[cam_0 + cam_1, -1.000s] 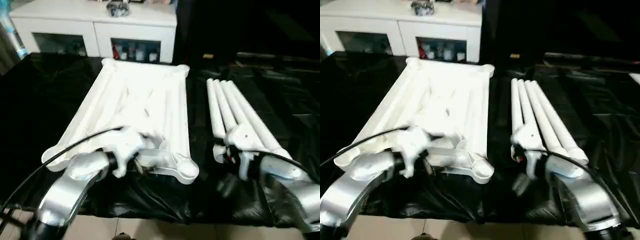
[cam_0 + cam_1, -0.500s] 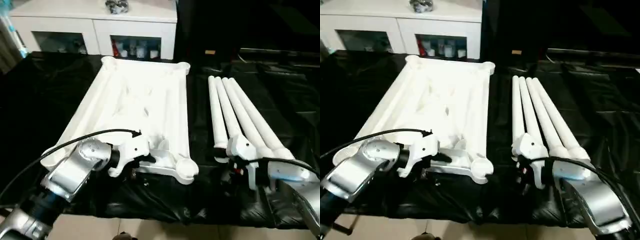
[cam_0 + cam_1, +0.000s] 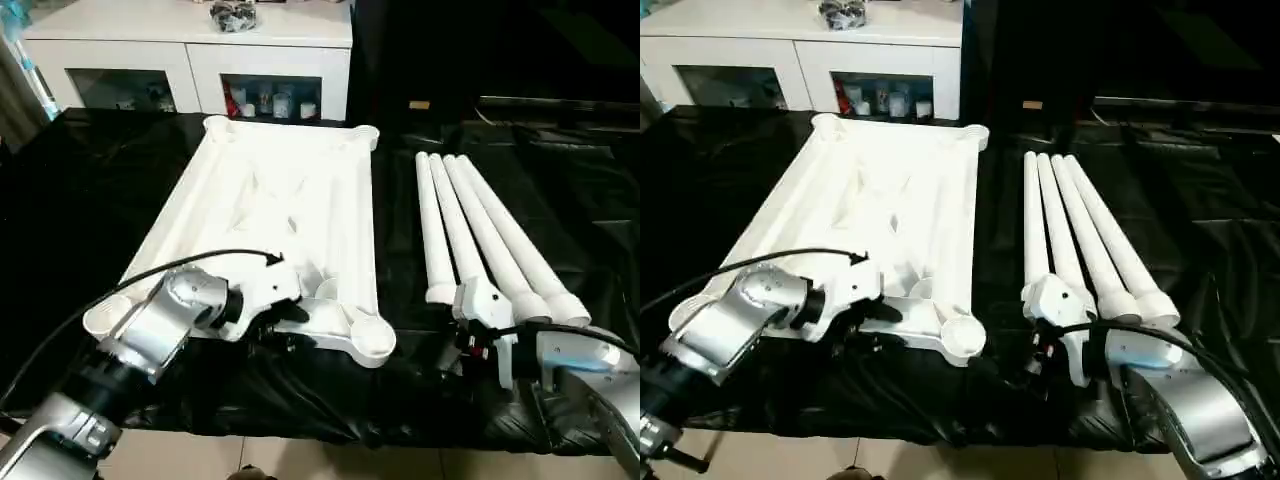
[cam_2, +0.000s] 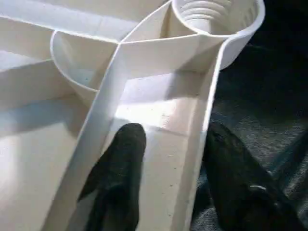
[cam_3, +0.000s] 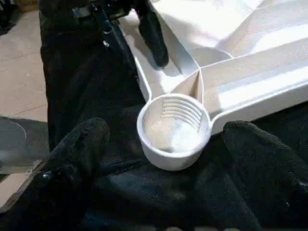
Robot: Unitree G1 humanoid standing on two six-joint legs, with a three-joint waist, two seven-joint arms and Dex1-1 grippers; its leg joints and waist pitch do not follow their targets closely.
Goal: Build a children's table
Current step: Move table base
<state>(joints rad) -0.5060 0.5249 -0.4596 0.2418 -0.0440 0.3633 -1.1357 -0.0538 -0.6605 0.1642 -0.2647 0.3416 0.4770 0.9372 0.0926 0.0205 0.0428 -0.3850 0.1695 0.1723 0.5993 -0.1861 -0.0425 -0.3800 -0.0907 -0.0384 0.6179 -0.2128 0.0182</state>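
Left wrist view puts your left claw [image 4: 168, 163] astride the near edge wall of the upturned table top [image 3: 270, 210], one finger inside the ribbed channel and one outside on the black-draped counter [image 3: 120, 180], jaws apart and not yet pinching. That thin wall beside the corner socket [image 5: 174, 130] looks a sound hold, since the moulded plastic should be light and stiff but glossy, so expect it to slide on the sheet. Your right claw [image 5: 163, 159] hangs wide open to the right of that socket, near the four legs [image 3: 480, 240] lying side by side to the right; take those smooth tubes mid-length, one at a time.
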